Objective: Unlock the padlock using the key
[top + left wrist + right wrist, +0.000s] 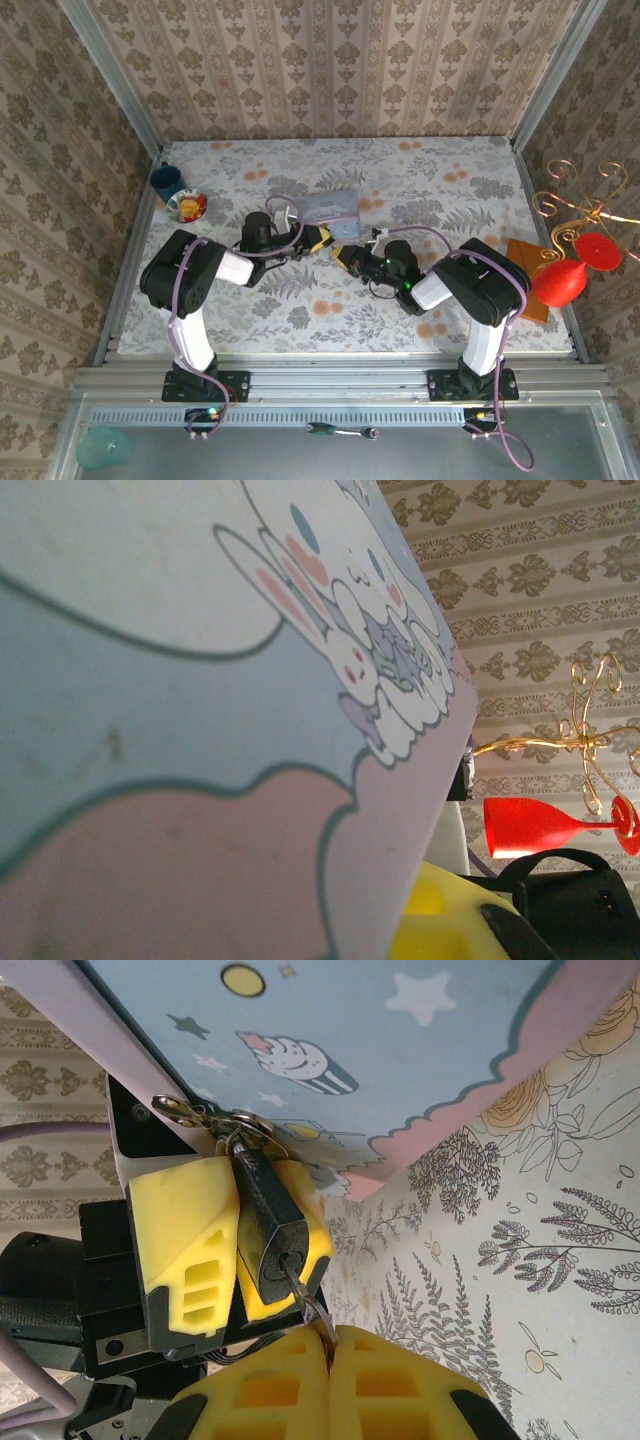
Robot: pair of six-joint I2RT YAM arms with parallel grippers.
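- The padlock (268, 1222) sits left of centre in the right wrist view: a small black boxy body, keyhole end facing the camera. Its sides are covered by the yellow fingers (185, 1245) of the left gripper (245, 1260), which is clamped on it.
- The silvery shackle (200, 1115) is thin. It runs up to a metal ring at the edge of the box (350, 1040), and how it hooks there is hard to make out.
- The key (305, 1295) is in the keyhole. Only a short silvery stretch shows, because its head is buried in the seam of the right gripper (328, 1345) at the bottom of the frame – that gripper is pinched tight on it.
- In the top view the padlock is too small to pick out between the two grippers at mid-frame.
- The box carries cartoon prints – stars and a cupcake on blue with pink edging. Whether anything lies inside it cannot be told.
- In the left wrist view the box surface is blurred and very close. A red glass (530, 825) and a gold wire stand (585, 740) show at the right.
- At the upper left of the patterned table (450, 190) stand a blue cup (166, 180) and a small bowl (187, 206). The bowl holds something red and yellow that is too small to name.
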